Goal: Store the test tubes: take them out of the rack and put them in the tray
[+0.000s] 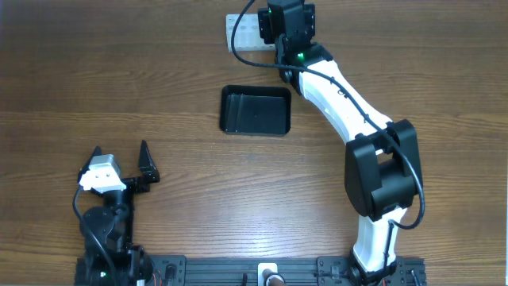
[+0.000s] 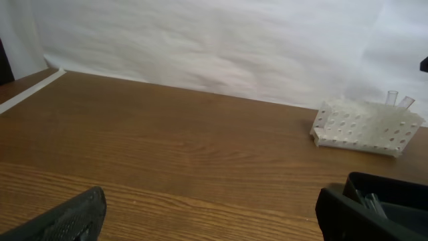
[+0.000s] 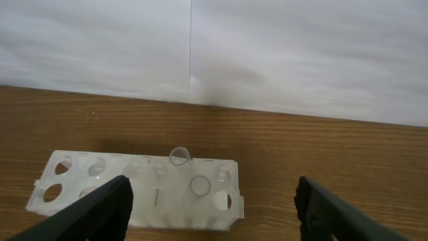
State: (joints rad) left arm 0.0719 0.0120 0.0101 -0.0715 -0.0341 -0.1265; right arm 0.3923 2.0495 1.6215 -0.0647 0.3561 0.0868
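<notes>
Misalignment risk: right gripper [image 3: 214, 193], released, hangs above the rack [image 3: 167, 201]; closing off-centre could knock the test tubes [image 3: 179, 157] (two remain) askew.

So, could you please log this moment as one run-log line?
right gripper open over rack | two test tubes in rack | left gripper open, clear of tray

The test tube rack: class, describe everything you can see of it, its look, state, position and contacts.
The rack is a white, plastic-looking block with rows of round holes on top and sides. It sits flat on the wooden table, beyond the black tray. Two clear tubes stand in holes near one end; other holes look empty. The open right gripper hangs over that end, not gripping it.
</notes>
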